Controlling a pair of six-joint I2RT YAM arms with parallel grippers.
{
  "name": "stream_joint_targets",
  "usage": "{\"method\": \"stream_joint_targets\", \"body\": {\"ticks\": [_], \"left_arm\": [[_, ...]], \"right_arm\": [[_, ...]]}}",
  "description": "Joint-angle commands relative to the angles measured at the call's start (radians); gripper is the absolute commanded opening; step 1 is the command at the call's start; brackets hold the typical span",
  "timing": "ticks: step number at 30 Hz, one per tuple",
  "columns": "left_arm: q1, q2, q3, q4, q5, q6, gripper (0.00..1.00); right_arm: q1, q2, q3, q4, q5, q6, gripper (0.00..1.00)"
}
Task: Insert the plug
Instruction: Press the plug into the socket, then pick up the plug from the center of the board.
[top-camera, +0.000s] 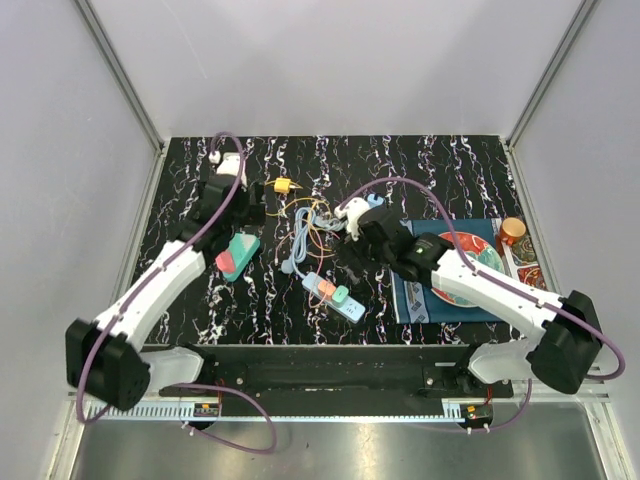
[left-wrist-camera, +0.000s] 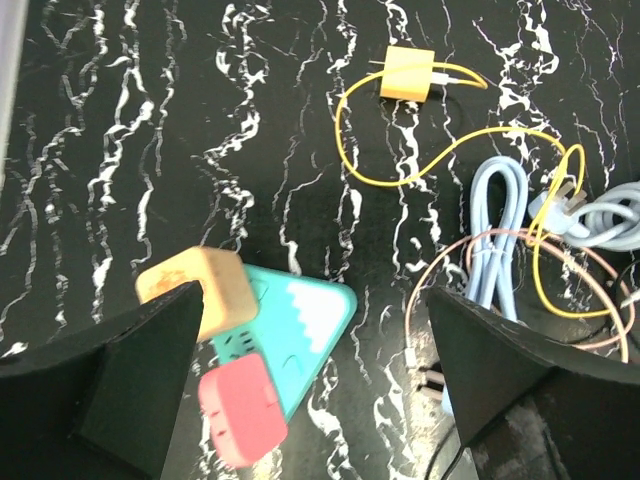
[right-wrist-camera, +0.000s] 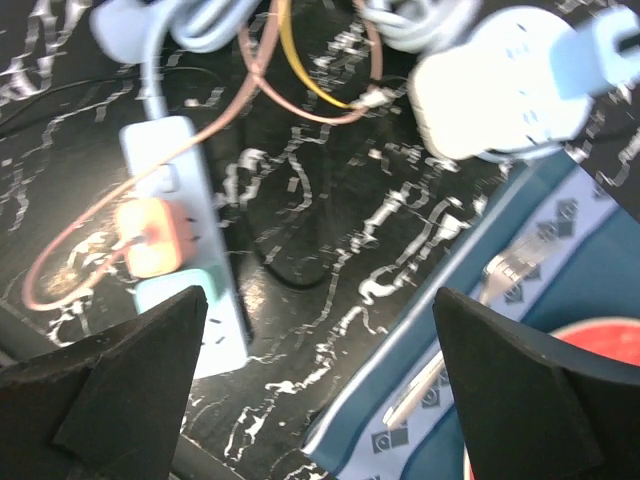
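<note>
My left gripper (top-camera: 247, 213) is open and empty; in its wrist view (left-wrist-camera: 310, 400) it hovers over a teal triangular socket block (left-wrist-camera: 305, 320) that carries a tan cube plug (left-wrist-camera: 205, 285) and a pink plug (left-wrist-camera: 240, 415). A loose yellow plug (left-wrist-camera: 407, 72) with a yellow cable lies further off on the black marbled table. My right gripper (top-camera: 355, 250) is open and empty (right-wrist-camera: 320, 400), above bare table between a light blue power strip (right-wrist-camera: 180, 220), which holds an orange plug (right-wrist-camera: 148, 238) and a teal plug (right-wrist-camera: 165, 295), and a blue mat. A white plug (right-wrist-camera: 500, 85) sits on a round white socket block ahead.
Tangled light blue, pink and yellow cables (top-camera: 305, 225) lie mid-table. A blue placemat (top-camera: 420, 295) at the right holds a red plate (top-camera: 480, 265) and a fork (right-wrist-camera: 500, 270). An orange-lidded jar (top-camera: 513, 232) stands at the far right. Enclosure walls ring the table.
</note>
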Motion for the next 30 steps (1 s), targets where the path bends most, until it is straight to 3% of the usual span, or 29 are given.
{"method": "stream_joint_targets", "body": {"ticks": [1, 7, 19, 30], "left_arm": [[0.006, 0.160, 0.140, -0.006, 0.043, -0.099, 0.99], [0.023, 0.479, 0.395, -0.024, 0.043, -0.095, 0.97], [0.098, 1.062, 1.066, -0.163, 0.131, -0.075, 0.95], [0.099, 1.186, 1.073, -0.180, 0.291, -0.084, 0.95]], "right_arm": [[-0.069, -0.065, -0.043, 0.046, 0.066, 0.049, 1.00], [-0.100, -0.101, -0.092, 0.083, 0.086, 0.049, 1.00], [-0.119, -0.047, -0.115, 0.105, 0.066, 0.049, 1.00], [-0.127, -0.003, -0.118, 0.117, 0.008, 0.049, 1.00]]}}
